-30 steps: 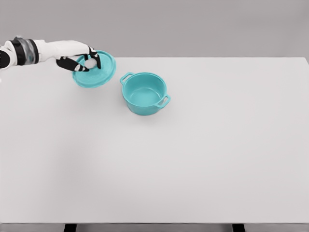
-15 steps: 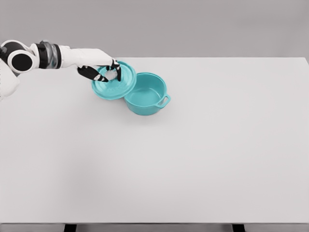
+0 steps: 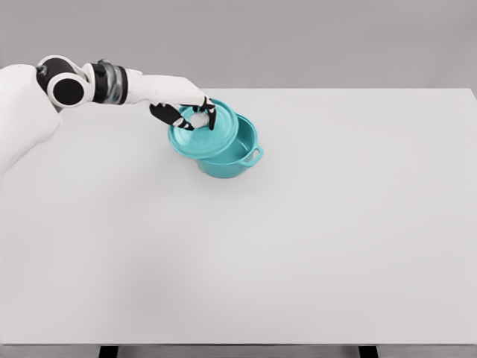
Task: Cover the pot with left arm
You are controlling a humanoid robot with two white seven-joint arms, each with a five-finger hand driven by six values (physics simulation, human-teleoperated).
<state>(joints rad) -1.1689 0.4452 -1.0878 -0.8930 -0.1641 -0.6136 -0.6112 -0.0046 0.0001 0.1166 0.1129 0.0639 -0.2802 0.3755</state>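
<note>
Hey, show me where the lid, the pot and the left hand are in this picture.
lid (image 3: 212, 134): head view, on its teal top.
pot (image 3: 237, 160): head view, on its front wall.
left hand (image 3: 186, 113): head view, middle of the hand gripping the lid's knob.

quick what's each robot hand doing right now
Left robot hand: closed on the knob of the teal lid, holding it tilted over the pot.
Right robot hand: not in view.

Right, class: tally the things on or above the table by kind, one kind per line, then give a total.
Pot: 1
Lid: 1, held by the left hand over the pot
Total: 2, both teal, on the table
</note>
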